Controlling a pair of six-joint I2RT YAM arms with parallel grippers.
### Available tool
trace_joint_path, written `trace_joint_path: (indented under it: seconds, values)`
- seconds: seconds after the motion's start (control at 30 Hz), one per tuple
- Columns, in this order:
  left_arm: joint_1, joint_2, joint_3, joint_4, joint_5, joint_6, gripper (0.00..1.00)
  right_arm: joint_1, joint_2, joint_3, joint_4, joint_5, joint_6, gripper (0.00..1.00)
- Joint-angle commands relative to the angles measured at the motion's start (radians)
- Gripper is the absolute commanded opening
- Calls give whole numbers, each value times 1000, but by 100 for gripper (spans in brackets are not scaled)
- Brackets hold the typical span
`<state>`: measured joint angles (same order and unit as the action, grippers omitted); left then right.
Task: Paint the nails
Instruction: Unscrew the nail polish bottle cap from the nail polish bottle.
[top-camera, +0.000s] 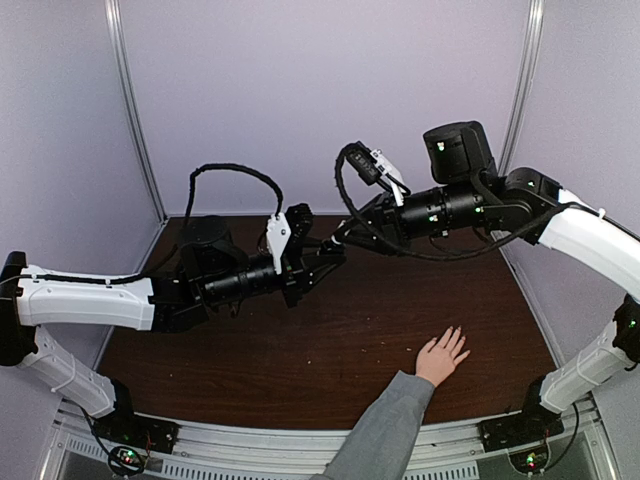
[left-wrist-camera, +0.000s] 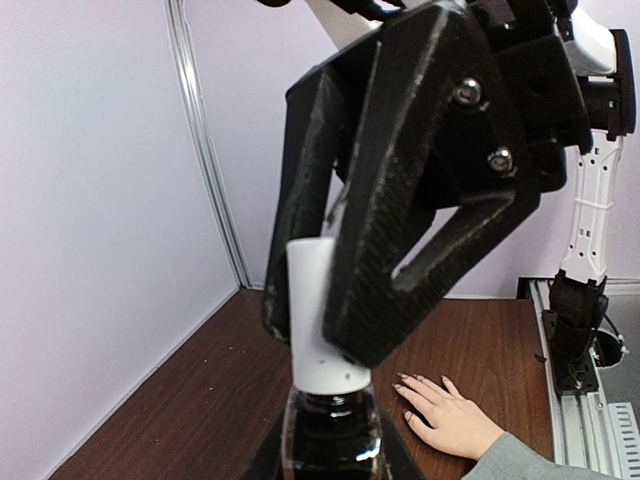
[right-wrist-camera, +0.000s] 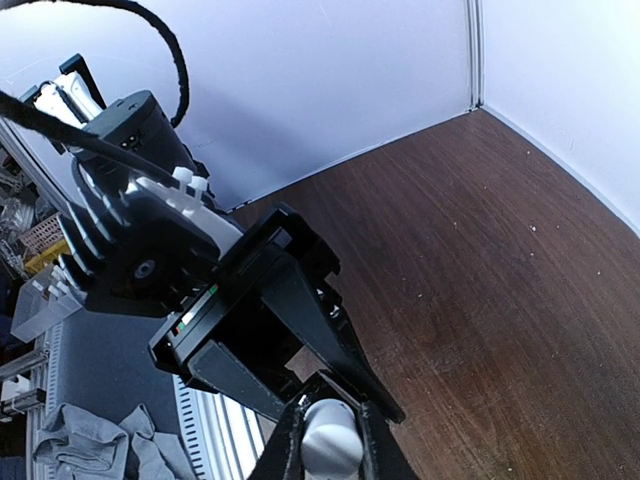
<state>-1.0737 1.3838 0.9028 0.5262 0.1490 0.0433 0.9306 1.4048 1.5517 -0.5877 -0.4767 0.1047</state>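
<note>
Clamping bottle (left-wrist-camera: 330, 440), left pincer (top-camera: 320, 262) faces right pincer (right-wrist-camera: 330, 445) clamped on cap (left-wrist-camera: 318, 320), nails (top-camera: 460, 338) well apart.

Black right gripper (left-wrist-camera: 320, 345), white cap (left-wrist-camera: 308, 290), dark bottle (left-wrist-camera: 330, 435), grey sleeve (top-camera: 385, 435), brown table (top-camera: 330, 330).

Nails (top-camera: 456, 334): too small from overhead to tell painted or bare. Bottle (left-wrist-camera: 330, 445): cut off by bottom edge. Cap (left-wrist-camera: 312, 298): partly hidden behind right gripper (left-wrist-camera: 312, 345).

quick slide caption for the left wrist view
jaws of the right gripper clamp the white cap of a dark polish bottle, a hand flat on the table behind
</note>
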Motion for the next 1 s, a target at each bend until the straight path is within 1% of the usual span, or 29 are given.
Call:
trace_joint_path:
  seconds: [0.0,0.13,0.23,0.37,0.47,0.7,0.97]
  values:
    - [-3,-19,0,66,13,1,0,-7,-18,9,22,-34,-19,13]
    - [-2,-20,-2,59,79,-9,0,-7,-16,19,-2,-98,-79,9]
    - [-2,-27,-2,51,164,-10,0,-7,-22,25,-29,-138,-141,7]
    - [-1,-33,-6,54,289,-16,0,-5,-30,34,-78,-166,-218,4]
    - [-2,-31,-4,50,351,-23,0,-3,-38,41,-114,-171,-256,2]
    - [-1,-15,9,39,412,-37,0,-3,-62,40,-125,-179,-283,1]
    - [-1,1,27,16,429,-38,0,-1,-73,49,-145,-199,-308,0]
